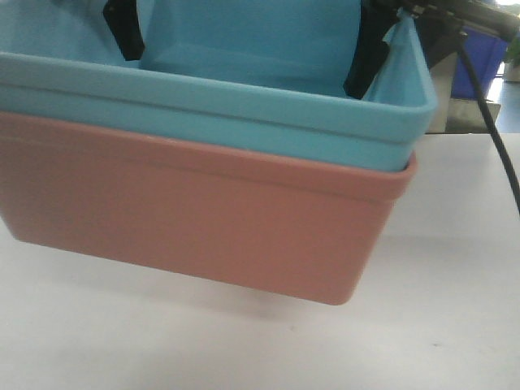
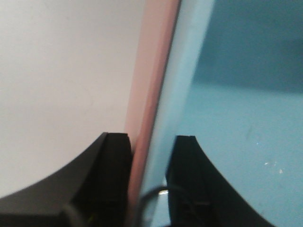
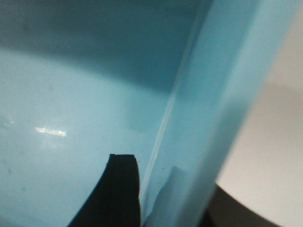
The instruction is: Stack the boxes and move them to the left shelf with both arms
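The light blue box [image 1: 244, 106] sits nested inside the salmon pink box [image 1: 195, 211]. The stack fills the front view, tilted and raised off the white table [image 1: 455, 268], with a soft shadow under it. My left gripper [image 2: 149, 153] is shut on the stack's left wall, one finger [image 2: 111, 161] outside the pink wall [image 2: 154, 71] and the other inside the blue box [image 2: 246, 118]. My right gripper [image 3: 173, 189] is shut on the right wall [image 3: 222, 85], with its inner finger [image 3: 120, 189] against the blue inside. Both inner fingers [image 1: 123, 28] show in the front view. The left shelf is out of view.
A dark blue crate [image 1: 481, 55] stands at the back right, beside a steel surface [image 1: 443, 101]. A black cable [image 1: 497, 142] hangs down past the stack's right corner. White tabletop lies below and to the right of the stack.
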{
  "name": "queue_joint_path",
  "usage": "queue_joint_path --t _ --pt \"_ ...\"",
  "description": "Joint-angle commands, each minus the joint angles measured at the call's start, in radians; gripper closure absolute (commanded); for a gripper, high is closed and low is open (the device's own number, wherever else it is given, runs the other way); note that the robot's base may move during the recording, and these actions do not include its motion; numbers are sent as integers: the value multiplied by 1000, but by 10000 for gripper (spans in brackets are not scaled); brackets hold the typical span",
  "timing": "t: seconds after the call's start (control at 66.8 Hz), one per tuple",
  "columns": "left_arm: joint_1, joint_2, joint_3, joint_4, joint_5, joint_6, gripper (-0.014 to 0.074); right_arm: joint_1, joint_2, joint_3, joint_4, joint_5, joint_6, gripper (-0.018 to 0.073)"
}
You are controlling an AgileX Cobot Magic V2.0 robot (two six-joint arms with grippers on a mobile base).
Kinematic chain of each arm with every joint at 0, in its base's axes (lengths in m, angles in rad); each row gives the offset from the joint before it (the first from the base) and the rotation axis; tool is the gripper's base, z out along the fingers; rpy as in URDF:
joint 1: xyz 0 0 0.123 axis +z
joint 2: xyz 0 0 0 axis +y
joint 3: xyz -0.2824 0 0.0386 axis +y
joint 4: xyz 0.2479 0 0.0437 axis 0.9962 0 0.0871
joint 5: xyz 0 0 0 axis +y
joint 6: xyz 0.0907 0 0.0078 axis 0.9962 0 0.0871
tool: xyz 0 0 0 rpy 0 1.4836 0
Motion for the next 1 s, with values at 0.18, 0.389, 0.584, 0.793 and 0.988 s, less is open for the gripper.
queue_joint_path --t 0.18,0.389,0.584,0.793,0.988 --pt "-78 -200 146 -72 -38 -4 601 -10 -48 -33 -70 -93 -41 503" --pt "-136 -253 248 -72 -84 -74 601 24 -48 -74 -70 -30 -72 503" --pt "-192 -256 258 -24 -97 -126 597 63 -53 -78 -70 -37 -72 503" --pt "-214 -256 258 46 -126 -184 598 65 -53 -78 -70 -29 -71 503" --pt "-214 -253 258 147 -138 -240 598 64 -54 -78 -70 -12 -6 503"
